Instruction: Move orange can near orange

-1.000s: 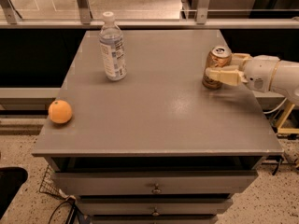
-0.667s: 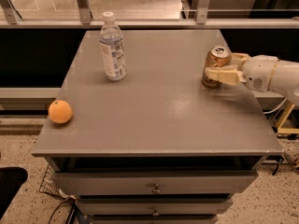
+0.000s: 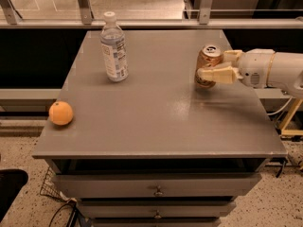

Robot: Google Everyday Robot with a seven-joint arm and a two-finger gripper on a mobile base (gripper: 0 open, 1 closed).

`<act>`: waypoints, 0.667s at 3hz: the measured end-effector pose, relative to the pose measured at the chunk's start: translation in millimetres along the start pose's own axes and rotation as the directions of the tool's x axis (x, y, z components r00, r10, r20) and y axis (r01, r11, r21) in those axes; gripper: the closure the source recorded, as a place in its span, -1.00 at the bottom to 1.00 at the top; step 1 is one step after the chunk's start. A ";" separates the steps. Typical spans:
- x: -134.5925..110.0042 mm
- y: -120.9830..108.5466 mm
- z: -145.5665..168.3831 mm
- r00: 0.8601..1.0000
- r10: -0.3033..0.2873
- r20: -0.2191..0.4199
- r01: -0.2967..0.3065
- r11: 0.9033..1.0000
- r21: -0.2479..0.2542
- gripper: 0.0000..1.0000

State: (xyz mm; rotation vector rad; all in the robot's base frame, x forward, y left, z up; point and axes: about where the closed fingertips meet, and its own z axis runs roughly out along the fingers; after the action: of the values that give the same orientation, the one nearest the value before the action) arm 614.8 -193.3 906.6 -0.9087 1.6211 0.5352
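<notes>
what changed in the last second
The gripper, fingers closed on the orange can, has carried it a little way toward the orange. The grasp has tightened. The orange and the water bottle stayed where they were.

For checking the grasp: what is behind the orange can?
The gripper grips the orange can from the right; its far finger shows behind it. That finger's tip is covered.

Pincer (image 3: 207, 69) clasps orange can (image 3: 209, 59) at table's (image 3: 156, 112) right; orange (image 3: 61, 113) at left edge, bottle (image 3: 114, 48) rear-left.
</notes>
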 end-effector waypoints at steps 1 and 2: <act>-19.2 42.6 2.6 0.999 0.048 0.009 -0.048 0.998 -0.040 1.00; -13.2 99.1 8.1 0.989 0.142 0.028 -0.139 0.986 -0.089 1.00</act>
State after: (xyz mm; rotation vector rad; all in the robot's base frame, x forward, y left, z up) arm 541.9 -124.4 904.9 -0.8481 1.6489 0.7203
